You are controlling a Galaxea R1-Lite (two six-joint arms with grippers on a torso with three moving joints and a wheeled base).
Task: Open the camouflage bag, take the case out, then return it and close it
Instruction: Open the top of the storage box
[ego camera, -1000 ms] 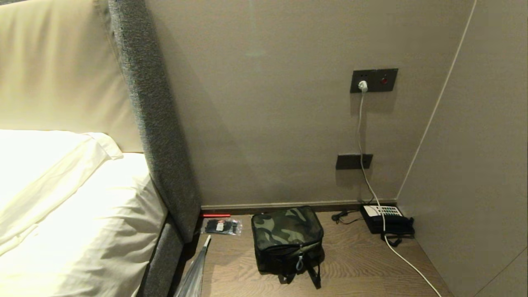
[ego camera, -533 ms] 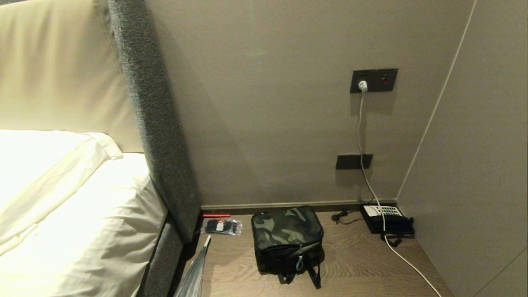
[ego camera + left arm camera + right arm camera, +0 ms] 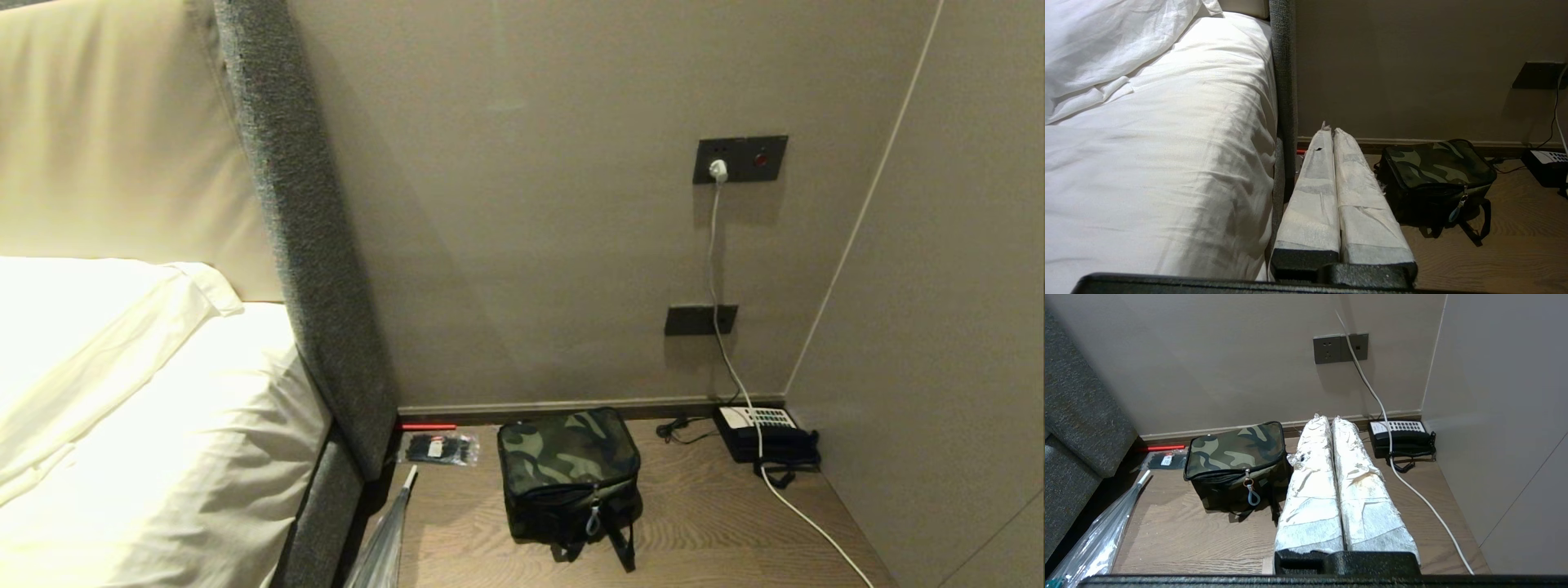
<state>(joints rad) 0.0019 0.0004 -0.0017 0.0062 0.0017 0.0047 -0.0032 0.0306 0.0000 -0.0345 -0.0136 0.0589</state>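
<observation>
The camouflage bag (image 3: 569,478) stands zipped shut on the wooden surface near the wall, its zipper pull (image 3: 593,516) hanging at the front. It also shows in the left wrist view (image 3: 1437,171) and the right wrist view (image 3: 1235,463). The case is in plain view. My left gripper (image 3: 1331,131) is shut, held short of the bag beside the bed frame. My right gripper (image 3: 1327,419) is shut too, empty, on the bag's other side and short of it. Neither gripper appears in the head view.
A black telephone (image 3: 763,437) with a white cable (image 3: 804,514) sits in the corner to the right. A clear packet of black ties (image 3: 439,448) and a red stick (image 3: 426,426) lie left of the bag. A wrapped umbrella (image 3: 384,539) leans by the bed (image 3: 139,425).
</observation>
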